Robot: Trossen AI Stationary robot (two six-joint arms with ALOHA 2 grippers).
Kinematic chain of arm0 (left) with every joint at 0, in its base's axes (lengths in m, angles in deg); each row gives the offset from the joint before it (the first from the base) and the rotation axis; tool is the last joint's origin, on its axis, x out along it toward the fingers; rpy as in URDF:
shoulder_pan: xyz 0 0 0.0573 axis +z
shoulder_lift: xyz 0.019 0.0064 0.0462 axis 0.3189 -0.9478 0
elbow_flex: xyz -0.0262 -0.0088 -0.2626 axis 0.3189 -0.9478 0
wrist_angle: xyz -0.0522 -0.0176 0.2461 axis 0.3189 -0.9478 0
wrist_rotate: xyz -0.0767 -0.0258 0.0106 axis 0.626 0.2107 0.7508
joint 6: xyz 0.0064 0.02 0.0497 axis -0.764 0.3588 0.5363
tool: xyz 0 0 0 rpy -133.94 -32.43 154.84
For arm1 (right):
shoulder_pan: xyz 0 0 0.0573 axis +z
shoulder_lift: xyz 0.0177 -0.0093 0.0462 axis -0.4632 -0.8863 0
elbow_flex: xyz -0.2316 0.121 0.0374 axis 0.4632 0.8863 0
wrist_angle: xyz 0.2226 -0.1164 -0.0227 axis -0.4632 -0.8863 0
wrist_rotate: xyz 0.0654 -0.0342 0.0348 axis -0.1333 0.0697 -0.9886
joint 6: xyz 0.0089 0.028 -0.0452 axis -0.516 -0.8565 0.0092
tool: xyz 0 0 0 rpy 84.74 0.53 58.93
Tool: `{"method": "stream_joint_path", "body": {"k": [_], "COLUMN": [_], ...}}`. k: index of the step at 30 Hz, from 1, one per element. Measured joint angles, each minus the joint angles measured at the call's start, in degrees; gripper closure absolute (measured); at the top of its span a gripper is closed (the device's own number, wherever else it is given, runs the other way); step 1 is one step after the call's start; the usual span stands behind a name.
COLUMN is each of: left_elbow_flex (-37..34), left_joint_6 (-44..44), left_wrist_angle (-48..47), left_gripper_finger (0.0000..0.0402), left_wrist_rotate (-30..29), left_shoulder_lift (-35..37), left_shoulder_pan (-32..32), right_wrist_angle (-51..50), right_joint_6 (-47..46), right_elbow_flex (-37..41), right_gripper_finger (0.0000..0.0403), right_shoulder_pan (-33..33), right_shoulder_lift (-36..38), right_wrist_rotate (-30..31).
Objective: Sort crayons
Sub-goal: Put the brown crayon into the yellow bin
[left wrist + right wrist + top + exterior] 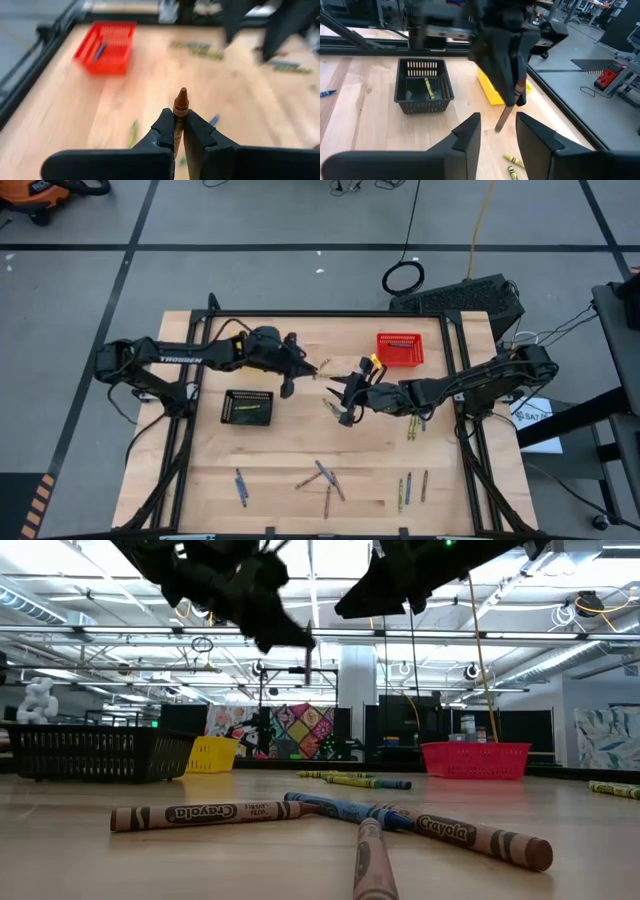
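Overhead, the left arm, lettered "TROSSEN" in white along its link, reaches in from the table's left side, and its left gripper (313,368) is closed on a brown crayon (179,112); the left wrist view shows the crayon pinched between the two dark fingers (162,132) with its pointed tip standing out beyond them. The right gripper (343,402) faces it from the right, near the table's middle, with its fingers (467,132) spread apart and nothing between them; in the right wrist view the held crayon hangs just beyond that gap. The black mesh basket (247,407) sits on the left half of the wooden table (300,450) and holds a yellow-green crayon (428,88); the red mesh basket (400,349) stands toward the far right edge with a blue-grey stick inside it (100,49); a yellow basket (487,90) lies behind the left gripper. Loose crayons (325,478) are scattered along the near edge, with further groups at near left (241,486) and near right (410,488). In the low view, three crayons lie crossed in the foreground; the brown one (195,814) and the right-hand one (465,834) carry wrappers printed "Crayola".
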Motion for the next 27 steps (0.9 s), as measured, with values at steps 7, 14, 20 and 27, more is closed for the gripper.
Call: {"method": "stream_joint_path", "body": {"k": [7,14,20,27], "left_elbow_flex": [0.0,3.66,9.39,10.75], "left_joint_6": [0.11,4.34,6.59,9.03], "left_wrist_angle": [-9.23,-25.04,-40.16,-50.26], "left_gripper_finger": [0.0391,0.0391,0.0391,0.0391], "left_wrist_rotate": [-0.06,-1.19,-2.18,-8.44], "left_shoulder_lift": [0.02,0.01,0.02,0.02], "left_shoulder_pan": [6.06,11.51,15.27,17.9], "right_wrist_angle": [-2.12,-4.24,-4.52,-4.53], "right_joint_6": [-1.44,-1.48,-1.5,-1.5], "right_elbow_flex": [0.0,0.0,0.0,0.0], "right_gripper_finger": [0.0289,0.0289,0.0289,0.0289], "right_shoulder_pan": [-0.01,-0.01,-0.01,-0.01], "right_shoulder_lift": [0.0,0.0,0.0,0.0], "right_wrist_rotate": [0.02,0.02,0.02,0.02]}}
